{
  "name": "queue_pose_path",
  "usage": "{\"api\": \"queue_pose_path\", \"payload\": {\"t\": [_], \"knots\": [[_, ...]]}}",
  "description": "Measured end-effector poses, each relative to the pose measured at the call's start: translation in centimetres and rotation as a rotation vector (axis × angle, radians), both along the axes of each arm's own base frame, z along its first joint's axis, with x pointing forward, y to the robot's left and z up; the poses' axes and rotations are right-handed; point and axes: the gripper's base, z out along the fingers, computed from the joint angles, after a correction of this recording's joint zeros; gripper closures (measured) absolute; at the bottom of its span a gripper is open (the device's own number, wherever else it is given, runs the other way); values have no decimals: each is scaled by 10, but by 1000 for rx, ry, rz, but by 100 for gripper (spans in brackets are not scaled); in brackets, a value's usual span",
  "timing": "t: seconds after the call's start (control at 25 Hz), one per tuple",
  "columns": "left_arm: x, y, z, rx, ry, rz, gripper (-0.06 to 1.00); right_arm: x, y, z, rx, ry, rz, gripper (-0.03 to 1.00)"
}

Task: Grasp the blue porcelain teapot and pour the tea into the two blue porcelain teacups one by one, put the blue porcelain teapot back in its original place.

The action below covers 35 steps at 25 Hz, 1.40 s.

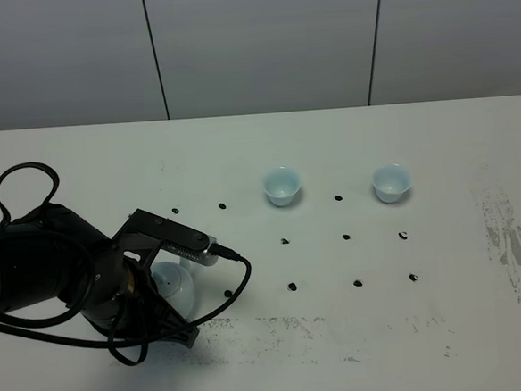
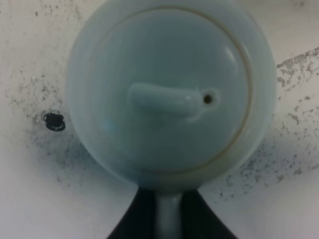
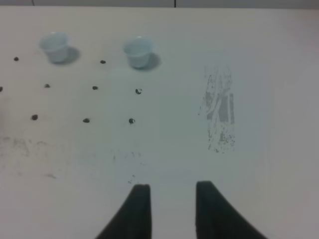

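The blue porcelain teapot (image 1: pixel 177 287) stands on the white table at the front left, half hidden under my left arm. In the left wrist view I look down on its lid and knob (image 2: pixel 167 99). My left gripper (image 2: pixel 167 206) has its two black fingers pressed against either side of the teapot's loop handle (image 2: pixel 167 221). The two blue porcelain teacups (image 1: pixel 281 186) (image 1: pixel 391 183) stand upright in the far row, apart from each other. They also show in the right wrist view (image 3: pixel 55 46) (image 3: pixel 138 51). My right gripper (image 3: pixel 172 199) is open and empty, low over the bare table, well short of the cups.
Black dot marks (image 1: pixel 347 238) form a grid on the table. A grey scuffed patch (image 1: pixel 507 236) lies at the right, and smudges (image 1: pixel 288 328) run along the front. A grey panelled wall stands behind the table.
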Motion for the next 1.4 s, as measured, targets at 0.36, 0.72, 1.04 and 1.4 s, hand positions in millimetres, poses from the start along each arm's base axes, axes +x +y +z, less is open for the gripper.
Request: {"api": "queue_pose_path", "payload": {"t": [0.36,0.72,1.04,1.4], "knots": [[0,0,13,-23,-50,-9,85,0,0,0,0,0,0,76],[1,1,15,-11,-63,-26,87,0,0,0,0,-1,0,76],[5,-6,23,-54,-170,-84,87,0,0,0,0,-1,0,76],[5,-8,53,-134,-320,-118,87,0,0,0,0,-1,0,76]]}}
